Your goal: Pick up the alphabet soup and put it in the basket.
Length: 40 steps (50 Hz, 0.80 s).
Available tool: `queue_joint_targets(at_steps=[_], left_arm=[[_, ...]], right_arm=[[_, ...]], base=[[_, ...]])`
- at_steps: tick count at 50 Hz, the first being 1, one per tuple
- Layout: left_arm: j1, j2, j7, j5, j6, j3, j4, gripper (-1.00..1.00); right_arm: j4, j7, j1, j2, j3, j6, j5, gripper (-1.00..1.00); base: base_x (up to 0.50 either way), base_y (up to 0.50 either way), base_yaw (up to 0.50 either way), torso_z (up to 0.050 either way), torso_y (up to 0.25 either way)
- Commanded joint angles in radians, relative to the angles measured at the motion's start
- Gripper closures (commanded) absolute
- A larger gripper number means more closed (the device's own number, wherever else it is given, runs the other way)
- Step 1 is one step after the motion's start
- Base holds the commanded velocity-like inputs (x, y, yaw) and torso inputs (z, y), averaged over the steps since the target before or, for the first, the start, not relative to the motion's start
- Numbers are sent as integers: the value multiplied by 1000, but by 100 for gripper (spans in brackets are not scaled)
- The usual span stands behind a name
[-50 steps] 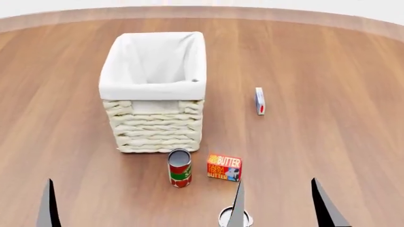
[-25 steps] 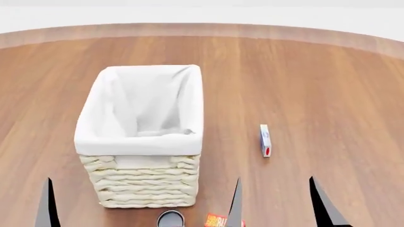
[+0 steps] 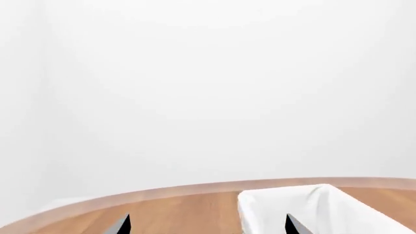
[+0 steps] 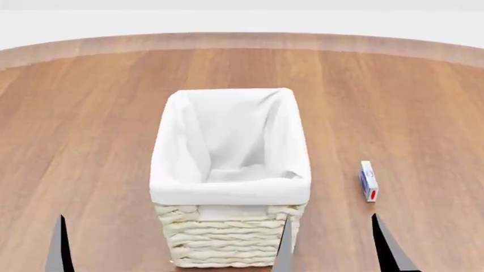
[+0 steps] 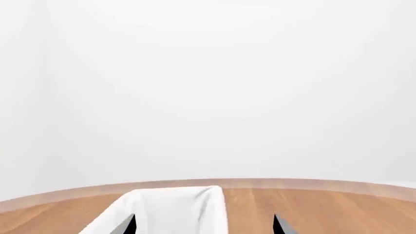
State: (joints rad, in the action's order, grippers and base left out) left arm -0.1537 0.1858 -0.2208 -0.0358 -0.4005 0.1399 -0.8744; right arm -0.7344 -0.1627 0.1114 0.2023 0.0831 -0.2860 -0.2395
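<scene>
The alphabet soup is out of view in every frame. The basket is a cream wicker box with a white cloth lining; it stands on the wooden table in the middle of the head view and looks empty. My right gripper is open and empty, with its inner finger in front of the basket's near right corner. My left gripper is open and empty; only one of its fingers shows at the head view's lower left. The basket also shows in the left wrist view and the right wrist view, beyond the fingertips.
A small white and blue box lies on the table to the right of the basket. The round table's far edge curves across the back, with a white wall behind it.
The head view has swung up and to the left. The red-and-green can and the butter box have dropped out of the bottom of the frame. The basket now sits lower and more central.
</scene>
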Motion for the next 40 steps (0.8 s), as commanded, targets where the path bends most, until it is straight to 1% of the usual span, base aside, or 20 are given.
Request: queue_joint_targets(at_steps=[1, 11, 12, 13, 14, 23, 32, 33, 34, 35, 40], left_arm=[[2, 9, -8, -3, 3, 8, 6, -100], [3, 15, -19, 2, 1, 17, 7, -100], [3, 16, -19, 1, 0, 18, 6, -100], [3, 17, -19, 1, 0, 19, 6, -100], [4, 18, -20, 1, -2, 20, 6, -100], [4, 26, -28, 3, -1, 27, 14, -100], [5, 34, -38, -3, -1, 32, 13, -100], [5, 34, -39, -3, 1, 32, 16, -100], [5, 34, -39, -5, 1, 32, 16, -100], [6, 35, -39, -4, 0, 33, 16, -100], [8, 37, -43, -7, 0, 34, 18, -100]], right_arm=[[5, -16, 1, 16, 9, 7, -7, -100], [22, -27, 1, 26, 17, 23, -12, -100], [21, -29, -1, 27, 17, 19, -15, -100], [-9, -42, -16, 33, 14, -25, -23, -100], [16, -34, -3, 31, 19, 13, -14, -100], [26, -28, 9, 41, 25, 44, -27, -100], [25, -36, 9, 46, 23, 50, -51, -100], [24, -33, 11, 45, 20, 59, -58, -100], [23, -33, 7, 45, 9, 34, -99, -100], [23, -39, 6, 47, 15, 43, -74, -100], [30, -44, 10, 51, 22, 54, -63, -100]], base=[[0, 500, 0, 0, 0], [0, 500, 0, 0, 0], [0, 500, 0, 0, 0], [0, 500, 0, 0, 0], [0, 500, 0, 0, 0], [0, 500, 0, 0, 0], [0, 0, 0, 0, 0], [0, 0, 0, 0, 0], [0, 0, 0, 0, 0], [0, 0, 0, 0, 0], [0, -489, 0, 0, 0]])
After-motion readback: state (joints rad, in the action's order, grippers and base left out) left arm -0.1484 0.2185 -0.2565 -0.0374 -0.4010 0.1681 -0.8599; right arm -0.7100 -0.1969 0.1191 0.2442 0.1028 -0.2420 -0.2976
